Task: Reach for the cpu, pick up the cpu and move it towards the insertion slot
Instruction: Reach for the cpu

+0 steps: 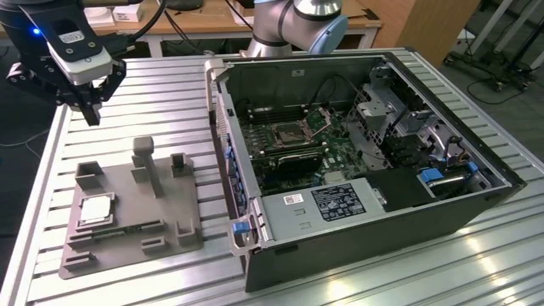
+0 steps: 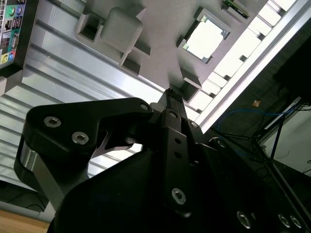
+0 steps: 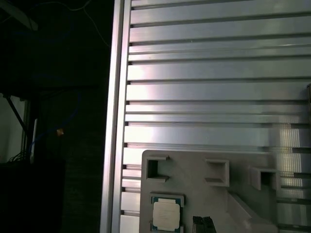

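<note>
Gripper (image 1: 91, 113) is empty, closed, hovering off the tray's (image 1: 174, 204) far side. You wanna centre over cpu (image 1: 95, 209) & stay square w/ its edges.

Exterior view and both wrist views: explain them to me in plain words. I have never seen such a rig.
The exterior view looks from off the machine: a robot arm ending in a pincer, hanging above a slatted metal table. The two wrist views come from cameras riding on the arm. On the table stand a grey tray and an open computer case. The cpu, a small silvery square, lies in the tray. The slot for it sits on the green board inside the case. The pincer is apart from the tray and holds nothing.
</note>
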Motion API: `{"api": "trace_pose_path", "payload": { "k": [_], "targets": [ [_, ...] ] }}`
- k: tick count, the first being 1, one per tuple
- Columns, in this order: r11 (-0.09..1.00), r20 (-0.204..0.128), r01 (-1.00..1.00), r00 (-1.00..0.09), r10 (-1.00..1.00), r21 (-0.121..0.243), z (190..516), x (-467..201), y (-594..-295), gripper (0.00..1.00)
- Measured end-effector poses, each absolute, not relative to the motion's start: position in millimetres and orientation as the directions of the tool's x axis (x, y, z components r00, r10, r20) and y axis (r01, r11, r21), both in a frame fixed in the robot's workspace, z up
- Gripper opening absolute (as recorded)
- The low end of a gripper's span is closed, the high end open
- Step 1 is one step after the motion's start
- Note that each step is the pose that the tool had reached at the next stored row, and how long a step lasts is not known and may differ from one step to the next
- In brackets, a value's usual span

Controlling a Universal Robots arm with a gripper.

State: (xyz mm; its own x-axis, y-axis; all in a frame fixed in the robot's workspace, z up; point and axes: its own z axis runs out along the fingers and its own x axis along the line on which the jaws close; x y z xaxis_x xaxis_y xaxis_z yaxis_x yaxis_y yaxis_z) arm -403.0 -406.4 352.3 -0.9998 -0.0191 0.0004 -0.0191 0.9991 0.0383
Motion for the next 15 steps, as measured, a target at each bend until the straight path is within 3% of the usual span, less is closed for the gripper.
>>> {"api": "trace_pose_path", "payload": {
  "k": [15],
  "targets": [
    [0.999, 0.001, -0.019, -1.000, -0.019, 0.038, 352.0, -408.4, -406.8, 0.11]
  ]
}}
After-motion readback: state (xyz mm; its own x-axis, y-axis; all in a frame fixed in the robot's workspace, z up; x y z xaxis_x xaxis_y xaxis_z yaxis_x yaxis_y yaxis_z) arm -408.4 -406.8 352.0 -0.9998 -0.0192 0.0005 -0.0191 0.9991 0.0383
